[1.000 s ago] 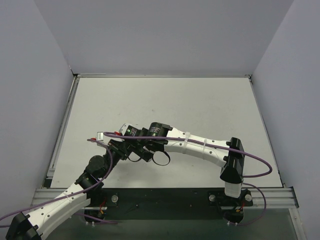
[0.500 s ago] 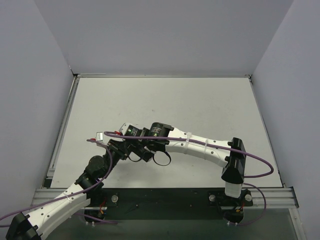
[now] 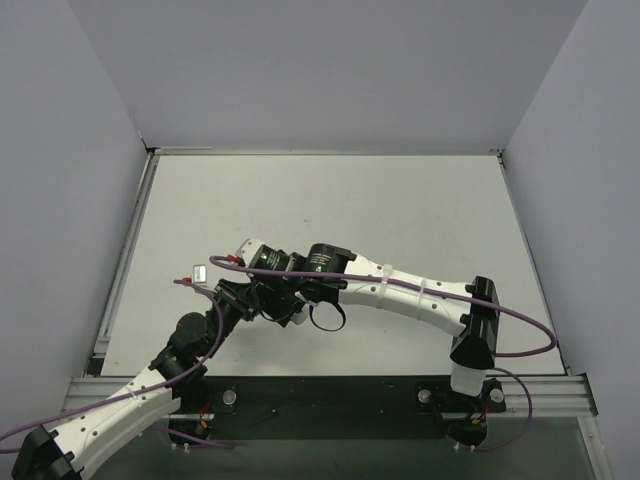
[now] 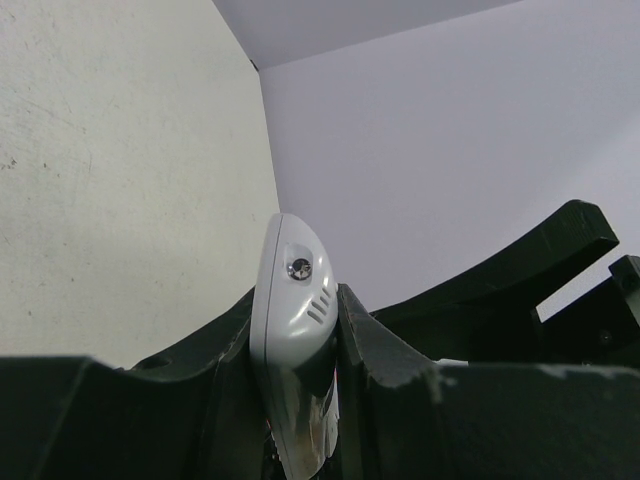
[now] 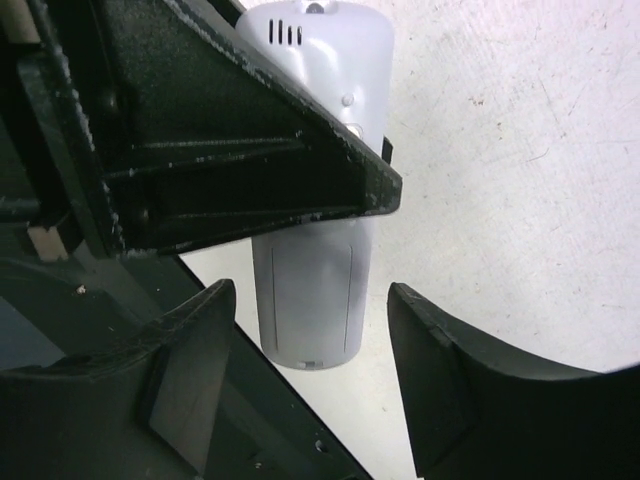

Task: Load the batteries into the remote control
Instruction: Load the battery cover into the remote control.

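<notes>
**Left pincer holds the remote, right pincer is open around it**

From above, your left arm (image 3: 130, 400) comes in from 7 o'clock. Your right arm (image 3: 400, 295) comes in from 4 o'clock. The two pincers meet over the table (image 3: 400, 200), a little toward 8 o'clock from its middle. They are bunched up there, so you cannot tell them apart well in that view.

In the left wrist view, your left gripper (image 4: 293, 328) is squeezed tight on the remote control (image 4: 290, 290). One black finger presses each side. The white rounded end pokes up toward 12 o'clock. It has a small round dot and four little slits.

In the right wrist view, the remote control (image 5: 310, 270) runs from 12 o'clock to 6 o'clock, with its back facing you. A black finger (image 5: 250, 150) of the left pincer crosses over it. Your right gripper (image 5: 308, 300) is spread wide. Its two fingers sit at 8 o'clock and 4 o'clock of the remote's lower end, near it with a gap on each side.
</notes>
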### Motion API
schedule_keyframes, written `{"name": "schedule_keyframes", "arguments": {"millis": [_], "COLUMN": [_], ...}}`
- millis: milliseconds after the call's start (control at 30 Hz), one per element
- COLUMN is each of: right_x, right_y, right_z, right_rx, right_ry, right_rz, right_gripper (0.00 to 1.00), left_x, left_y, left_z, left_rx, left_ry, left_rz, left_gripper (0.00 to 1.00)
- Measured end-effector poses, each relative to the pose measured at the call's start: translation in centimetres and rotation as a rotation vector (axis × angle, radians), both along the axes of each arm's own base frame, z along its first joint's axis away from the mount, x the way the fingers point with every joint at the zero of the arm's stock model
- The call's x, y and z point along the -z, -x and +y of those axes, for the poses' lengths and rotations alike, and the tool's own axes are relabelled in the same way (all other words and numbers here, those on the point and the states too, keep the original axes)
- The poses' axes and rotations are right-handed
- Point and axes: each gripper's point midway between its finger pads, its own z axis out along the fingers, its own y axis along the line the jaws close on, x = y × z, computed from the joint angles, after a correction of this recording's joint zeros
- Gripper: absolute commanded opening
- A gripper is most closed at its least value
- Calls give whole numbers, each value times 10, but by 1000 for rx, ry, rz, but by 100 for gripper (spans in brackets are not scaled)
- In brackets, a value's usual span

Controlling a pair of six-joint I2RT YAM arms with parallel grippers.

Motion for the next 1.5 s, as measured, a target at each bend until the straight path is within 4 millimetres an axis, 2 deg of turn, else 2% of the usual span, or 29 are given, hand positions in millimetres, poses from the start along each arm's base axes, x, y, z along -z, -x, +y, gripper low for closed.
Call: {"name": "schedule_keyframes", "arguments": {"millis": [133, 300, 400, 533, 667, 833, 933, 1200, 1233, 1333, 1500], "right_x": [-14, -35, -37, -28, -23, -26, -27, -29, -30, -32, -41], "right_y": [2, 6, 3, -5, -4, -1, 0, 2, 3, 5, 7], "right_z": [-7, -26, -40, -51, -44, -29, -25, -24, -23, -22, -21], "right_rx": [0, 21, 84, 182, 213, 214, 218, 218, 215, 202, 174], "right_ry": [-44, -195, -327, -497, -612, -745, -790, -883, -896, -921, -965], "right_rz": [-12, 0, 51, 130, 207, 306, 346, 425, 436, 451, 468], "right_gripper": [70, 71, 71, 71, 71, 68, 65, 46, 42, 21, 17], "left_x": [-3, -11, -19, -29, -37, -43, -46, -52, -52, -51, -56], "left_y": [1, 3, 5, 6, 7, 8, 8, 7, 7, 6, 6], "left_z": [0, 1, 2, 3, 4, 5, 5, 7, 7, 8, 8], "left_rx": [6, 10, 11, 12, 13, 15, 16, 6, 3, 0, 3], "left_ry": [14, 43, 71, 107, 131, 155, 168, 195, 196, 197, 232], "left_rz": [-1, -18, -36, -59, -77, -91, -91, -100, -100, -95, -90], "left_gripper": [0, 0, 0, 0, 0, 0, 0, 0, 0, 0, 0]}}
